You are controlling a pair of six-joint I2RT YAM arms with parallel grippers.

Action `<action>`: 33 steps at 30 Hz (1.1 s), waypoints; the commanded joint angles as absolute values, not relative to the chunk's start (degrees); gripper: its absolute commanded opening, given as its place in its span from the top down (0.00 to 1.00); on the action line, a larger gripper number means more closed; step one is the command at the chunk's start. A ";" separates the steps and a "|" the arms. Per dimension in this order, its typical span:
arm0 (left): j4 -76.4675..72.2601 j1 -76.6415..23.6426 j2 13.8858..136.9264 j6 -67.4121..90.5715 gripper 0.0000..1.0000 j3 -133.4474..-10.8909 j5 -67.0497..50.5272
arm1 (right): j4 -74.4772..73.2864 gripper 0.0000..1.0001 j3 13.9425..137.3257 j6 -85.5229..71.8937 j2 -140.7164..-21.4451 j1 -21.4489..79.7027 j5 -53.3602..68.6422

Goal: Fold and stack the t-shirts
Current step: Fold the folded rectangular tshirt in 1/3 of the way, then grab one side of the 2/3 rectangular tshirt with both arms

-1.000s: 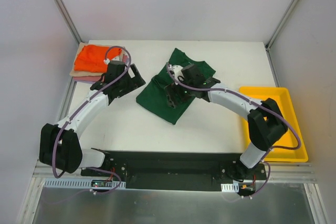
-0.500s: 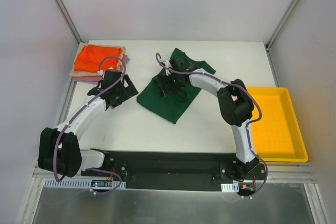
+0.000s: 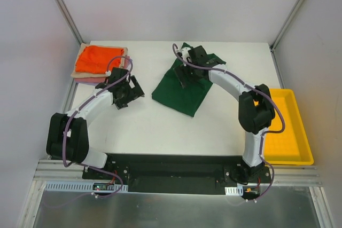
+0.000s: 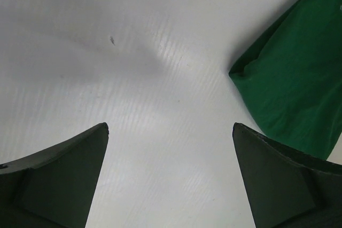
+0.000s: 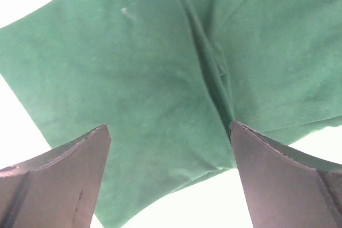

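The dark green t-shirt lies partly folded on the white table, right of centre. It fills the right wrist view and shows at the right edge of the left wrist view. My right gripper is open over the shirt's far part, jaws wide apart, holding nothing. My left gripper is open and empty over bare table just left of the shirt. A folded stack sits at the far left corner: the orange shirt on top, the tan shirt and the pink shirt under it.
A yellow plastic tray stands at the right edge of the table. Grey walls with metal frame rails close in the back and both sides. The arm bases sit on a black plate at the near edge.
The green shirt has shifted right and toward the back with the right gripper, which moved back and slightly right. The left gripper moved lower.
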State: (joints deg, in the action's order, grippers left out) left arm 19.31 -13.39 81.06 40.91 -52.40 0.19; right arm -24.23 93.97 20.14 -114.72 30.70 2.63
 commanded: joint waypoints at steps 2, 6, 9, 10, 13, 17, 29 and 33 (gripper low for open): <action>17.67 -12.92 86.12 40.43 0.01 -58.00 -7.55 | -24.78 0.04 86.59 29.78 -105.92 32.86 14.57; 16.44 -13.01 92.88 40.52 0.04 -62.65 -11.94 | -24.70 0.04 77.55 31.47 -101.08 35.85 17.31; 15.73 -13.62 98.07 40.87 0.18 -66.00 -15.02 | -24.61 0.04 72.96 31.12 -99.32 38.66 16.88; 15.65 -14.06 99.83 40.78 0.22 -67.14 -15.29 | -24.52 0.04 71.82 30.85 -99.32 39.54 16.18; 15.64 -14.76 104.40 40.78 0.36 -69.51 -15.64 | -26.01 0.01 70.84 29.27 -100.54 40.60 15.12; 15.64 -15.99 107.57 40.87 0.41 -70.75 -15.91 | -25.23 0.04 69.17 28.48 -101.42 40.87 15.30; 15.64 -17.05 112.50 41.48 0.83 -71.99 -16.17 | -25.93 0.16 68.99 26.98 -105.38 40.78 6.43; 15.64 -17.05 112.41 40.87 1.00 -71.98 -15.65 | -25.58 0.27 68.56 26.72 -106.17 40.87 5.45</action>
State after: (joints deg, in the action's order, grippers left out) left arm 14.76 -16.58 111.53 41.78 -71.35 -16.49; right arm -25.32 68.88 27.66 -105.41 40.97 8.78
